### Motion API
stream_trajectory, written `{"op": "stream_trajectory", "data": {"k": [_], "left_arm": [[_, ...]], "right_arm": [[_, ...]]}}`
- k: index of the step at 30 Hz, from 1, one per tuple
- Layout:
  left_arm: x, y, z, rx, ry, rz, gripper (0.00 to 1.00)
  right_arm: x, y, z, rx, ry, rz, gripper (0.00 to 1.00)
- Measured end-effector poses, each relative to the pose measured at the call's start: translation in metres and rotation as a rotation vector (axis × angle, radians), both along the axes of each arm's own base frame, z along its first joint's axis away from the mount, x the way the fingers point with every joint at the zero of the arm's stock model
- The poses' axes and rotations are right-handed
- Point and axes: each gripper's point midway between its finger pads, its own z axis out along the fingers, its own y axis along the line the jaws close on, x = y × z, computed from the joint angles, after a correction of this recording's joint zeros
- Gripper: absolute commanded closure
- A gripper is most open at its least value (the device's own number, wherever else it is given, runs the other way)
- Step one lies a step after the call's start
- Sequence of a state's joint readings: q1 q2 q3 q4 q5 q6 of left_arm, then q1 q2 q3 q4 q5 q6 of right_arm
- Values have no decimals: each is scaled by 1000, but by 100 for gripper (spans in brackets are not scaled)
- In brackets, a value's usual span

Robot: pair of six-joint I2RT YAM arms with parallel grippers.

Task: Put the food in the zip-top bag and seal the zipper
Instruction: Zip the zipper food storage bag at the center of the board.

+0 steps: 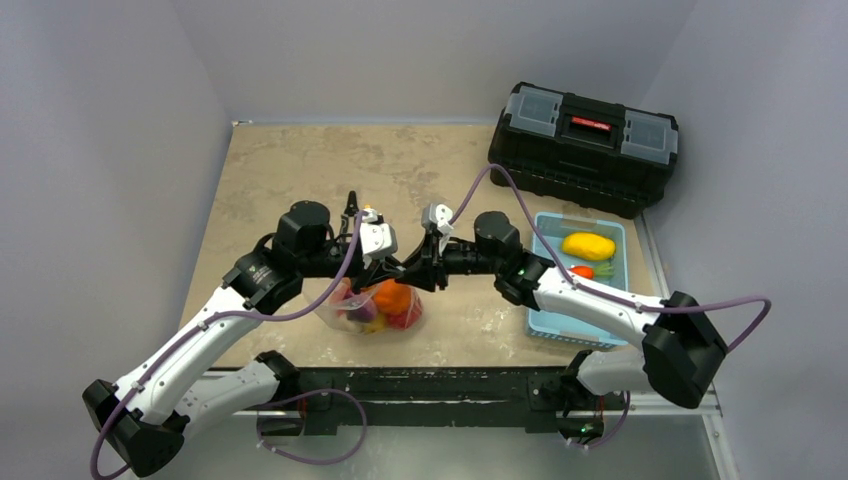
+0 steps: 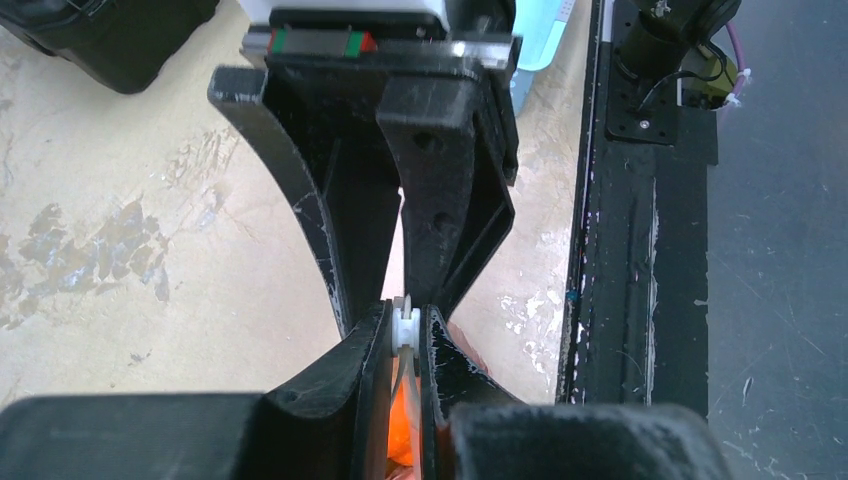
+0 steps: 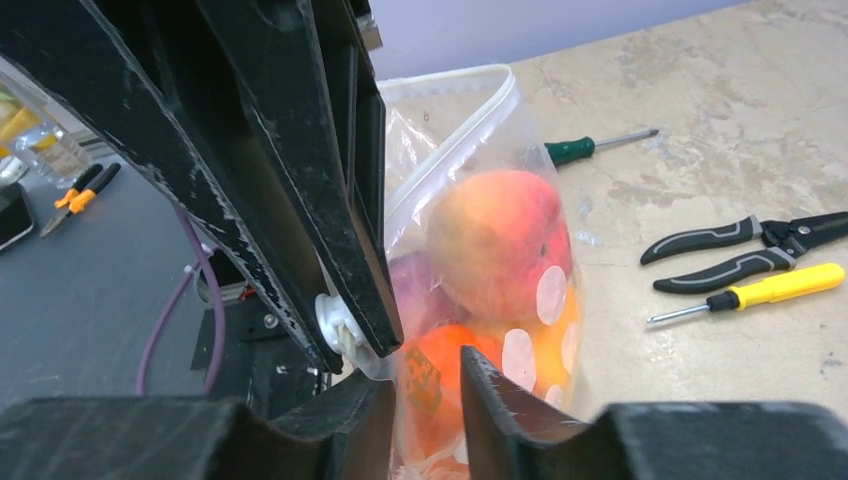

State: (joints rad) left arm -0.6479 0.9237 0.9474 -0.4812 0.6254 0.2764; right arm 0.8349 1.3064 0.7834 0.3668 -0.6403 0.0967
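The zip-top bag (image 1: 368, 312) stands between the two arms at the table's near middle, with a peach (image 3: 495, 240), an orange piece (image 3: 440, 365) and a purple piece (image 3: 412, 285) of food inside. Its zipper (image 3: 470, 115) runs up along the mouth. My left gripper (image 2: 404, 322) is shut on the zipper's white slider (image 3: 330, 318) at the bag's corner. My right gripper (image 3: 425, 378) faces it with its jaws apart, and the bag's edge stands in the gap. More food, a yellow piece (image 1: 588, 245) and an orange one (image 1: 582, 271), lies in the tray.
The light-blue tray (image 1: 560, 325) sits at the right, with a black toolbox (image 1: 585, 140) behind it. Black pliers (image 3: 750, 250), a yellow-handled screwdriver (image 3: 765, 288) and a green-handled screwdriver (image 3: 590, 148) lie on the table beyond the bag.
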Motion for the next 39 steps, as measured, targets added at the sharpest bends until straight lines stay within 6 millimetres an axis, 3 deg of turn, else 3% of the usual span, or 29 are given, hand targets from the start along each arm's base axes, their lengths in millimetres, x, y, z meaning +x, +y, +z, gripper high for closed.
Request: {"op": "stream_trajectory", "data": {"k": [4, 10, 18, 22, 26, 39], "left_arm": [[0, 0, 0, -1, 1, 0, 100], [0, 0, 0, -2, 4, 3, 100], [9, 3, -1, 9, -1, 42, 100], [9, 0, -2, 6, 10, 35, 100], [9, -2, -1, -1, 14, 29, 100], [9, -5, 1, -12, 20, 21, 100]], "right_arm": [[-3, 5, -10, -20, 16, 20, 69], [-8, 15, -16, -32, 28, 43, 100], [3, 19, -16, -6, 117, -95, 100], [4, 5, -10, 75, 183, -221, 100], [7, -6, 10, 213, 245, -305, 100], [2, -22, 16, 332, 306, -345, 100]]}}
